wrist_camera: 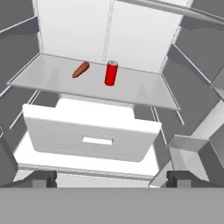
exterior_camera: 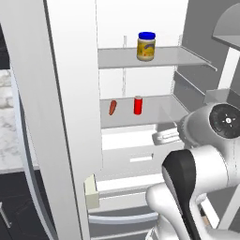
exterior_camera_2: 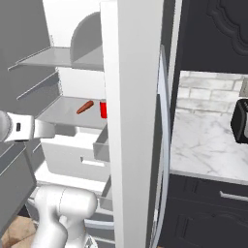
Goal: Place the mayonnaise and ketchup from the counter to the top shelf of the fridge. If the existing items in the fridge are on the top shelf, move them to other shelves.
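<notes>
The mayonnaise [exterior_camera: 146,46], a cream jar with a blue cap, stands upright on the top shelf [exterior_camera: 164,57] of the open fridge [exterior_camera: 70,117]. One shelf down [wrist_camera: 131,89] lie the existing items, an orange-red oval [wrist_camera: 80,69] and an upright red can [wrist_camera: 111,72]; both also appear in the left base view, the oval [exterior_camera: 112,107] left of the can [exterior_camera: 138,105]. My gripper [wrist_camera: 111,178] is open and empty, in front of the white drawer [wrist_camera: 92,131], below that shelf. It reaches in from the right [exterior_camera: 167,136]. The ketchup is out of view.
The thick fridge door [exterior_camera_2: 131,121] stands open between the cavity and the marbled counter [exterior_camera_2: 203,140]. A dark appliance [exterior_camera_2: 240,121] sits on that counter at the right edge. A door bin [wrist_camera: 192,146] juts in at my right. More counter [exterior_camera: 9,131] shows left of the fridge.
</notes>
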Motion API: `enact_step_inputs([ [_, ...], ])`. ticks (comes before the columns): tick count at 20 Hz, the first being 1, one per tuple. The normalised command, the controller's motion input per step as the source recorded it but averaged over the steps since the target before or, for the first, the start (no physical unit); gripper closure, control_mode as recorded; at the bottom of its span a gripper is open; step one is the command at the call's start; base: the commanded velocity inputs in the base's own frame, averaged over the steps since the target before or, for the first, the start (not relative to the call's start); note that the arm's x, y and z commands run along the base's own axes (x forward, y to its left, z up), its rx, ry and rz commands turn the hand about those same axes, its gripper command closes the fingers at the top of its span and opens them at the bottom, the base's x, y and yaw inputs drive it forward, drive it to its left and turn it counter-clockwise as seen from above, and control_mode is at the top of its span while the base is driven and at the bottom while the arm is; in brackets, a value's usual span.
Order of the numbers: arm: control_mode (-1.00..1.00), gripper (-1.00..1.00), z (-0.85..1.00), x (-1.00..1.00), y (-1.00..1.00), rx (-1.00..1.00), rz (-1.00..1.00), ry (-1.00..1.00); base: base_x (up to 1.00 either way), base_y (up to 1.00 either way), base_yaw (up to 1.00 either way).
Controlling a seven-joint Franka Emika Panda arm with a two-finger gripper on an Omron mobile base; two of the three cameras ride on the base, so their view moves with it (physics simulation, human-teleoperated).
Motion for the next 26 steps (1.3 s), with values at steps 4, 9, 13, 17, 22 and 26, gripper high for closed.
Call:
enact_step_inputs([
  [4, 1.00, -1.00, 0.00, -0.14, 0.00, 0.00, 0.00, 0.00, -0.50, 0.00, 0.02],
  [9, 1.00, -1.00, 0.00, 0.00, 0.00, 0.00, 0.00, 0.00, -1.00, 0.00, 0.09],
  [13, 1.00, -1.00, 0.00, 0.00, 0.00, 0.00, 0.00, 0.00, -1.00, 0.14, 0.09],
  [17, 1.00, -1.00, 0.00, 0.00, 0.00, 0.00, 0.00, 0.00, -0.99, 0.66, 0.15],
  [22, 1.00, -1.00, 0.00, 0.00, 0.00, 0.00, 0.00, 0.00, -0.32, 1.00, 0.11],
  [26, 1.00, -1.00, 0.00, 0.00, 0.00, 0.00, 0.00, 0.00, 0.00, 1.00, 0.01],
])
